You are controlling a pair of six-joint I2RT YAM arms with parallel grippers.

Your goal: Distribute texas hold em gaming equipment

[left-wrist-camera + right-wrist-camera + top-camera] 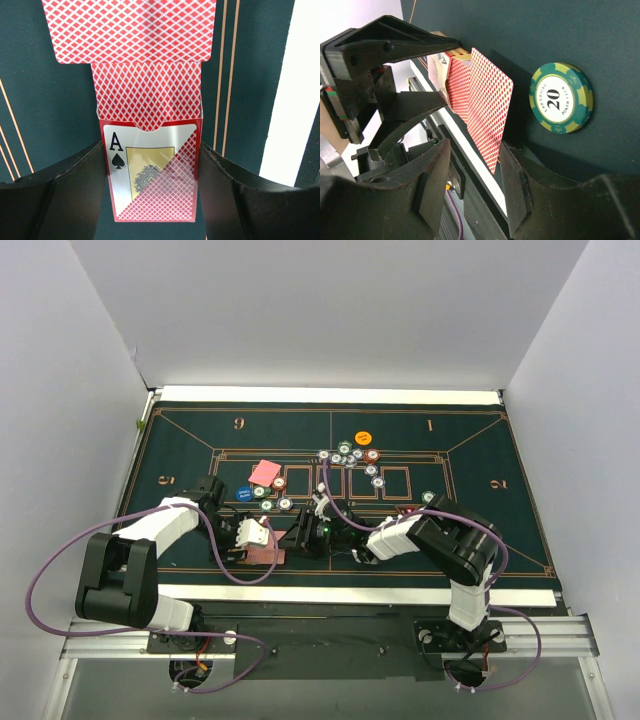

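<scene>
By the near edge, the card box (150, 172) is clamped in the left gripper (152, 150). One card (487, 100) should get pinched squarely by the half-open right gripper (472, 150), imo.

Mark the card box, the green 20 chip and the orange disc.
card box (150, 170), left wrist view, its ace-of-spades front.
green 20 chip (561, 97), right wrist view, white centre.
orange disc (363, 437), top view, centre.

Robot lab test cell: plain white partition walls (330, 310) around green felt mat (500, 530); aluminium mounting rail (555, 625) at near edge; purple cables (36, 580) looping loose.
</scene>
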